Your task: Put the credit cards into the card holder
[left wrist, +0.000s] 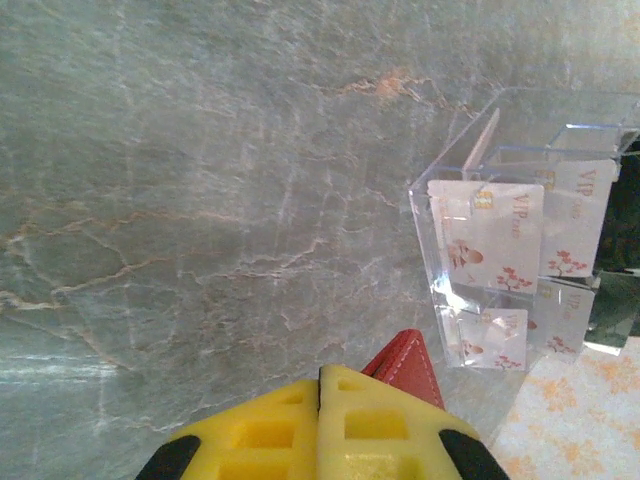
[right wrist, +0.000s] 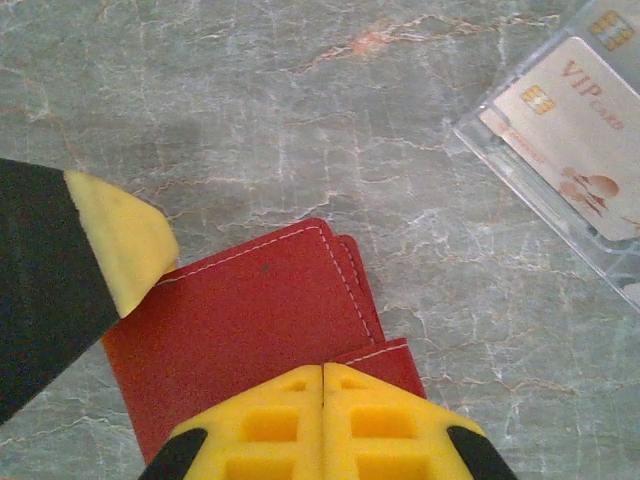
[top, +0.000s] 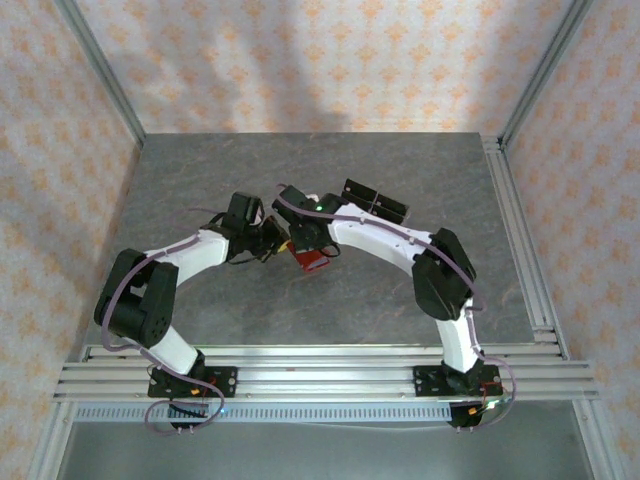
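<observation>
The card holder is a red stitched wallet held folded above the grey table; from above it shows between the two wrists. My right gripper is shut, its tips pinching the wallet's near edge and holding it up. My left gripper is shut too; a corner of the wallet pokes out beside its right finger, and nothing shows in the seam. One of its fingers covers the wallet's left corner. The credit cards, pale with VIP print, stand in a clear holder.
The clear acrylic card stand sits right of the wallet, near the right arm's wrist. Aluminium rails edge the table on the right and at the front. Patterned walls enclose the back and sides.
</observation>
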Controlling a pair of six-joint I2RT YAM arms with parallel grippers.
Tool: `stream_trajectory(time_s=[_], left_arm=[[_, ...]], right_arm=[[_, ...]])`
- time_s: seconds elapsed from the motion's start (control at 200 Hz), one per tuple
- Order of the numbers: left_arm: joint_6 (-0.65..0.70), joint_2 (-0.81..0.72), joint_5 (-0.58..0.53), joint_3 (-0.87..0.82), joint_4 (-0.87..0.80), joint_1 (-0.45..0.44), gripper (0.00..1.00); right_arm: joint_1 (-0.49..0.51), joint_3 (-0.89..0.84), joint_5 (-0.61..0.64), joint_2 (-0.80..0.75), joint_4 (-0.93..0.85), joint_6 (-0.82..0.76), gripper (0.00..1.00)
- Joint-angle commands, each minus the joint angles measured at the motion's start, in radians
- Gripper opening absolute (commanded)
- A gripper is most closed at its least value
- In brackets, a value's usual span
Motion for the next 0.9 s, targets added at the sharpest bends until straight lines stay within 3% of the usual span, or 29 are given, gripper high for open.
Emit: stream_trajectory(time_s=[0.0,0.245,0.43,0.661,0.896], left_arm=[[0.055,0.001,-0.074,0.033,-0.053,0.008,0.00],[0.061,0.022,-0.078,0.035,-0.041,0.008,0.00],[0.118,0.054,-0.098,0.076,-0.097,0.008,0.00],[0.197,0.096,-0.144,0.137,-0.181,0.009,0.36],[0.252,0.075,-0.162,0.141,-0.234,0.023,0.50]], right_arm=[[-0.040,-0.053,0.040,-0.101,0.002,0.030,0.00],[-0.063,-0.097,0.042,-0.150,0.011,0.032,0.00],[-0.063,-0.128,-0.052,-0.179,0.052,0.040,0.00],[-0.063,-0.235,-0.176,-0.222,0.185,0.106,0.00],[-0.063,-0.279,-0.233,-0.257,0.234,0.153,0.00]])
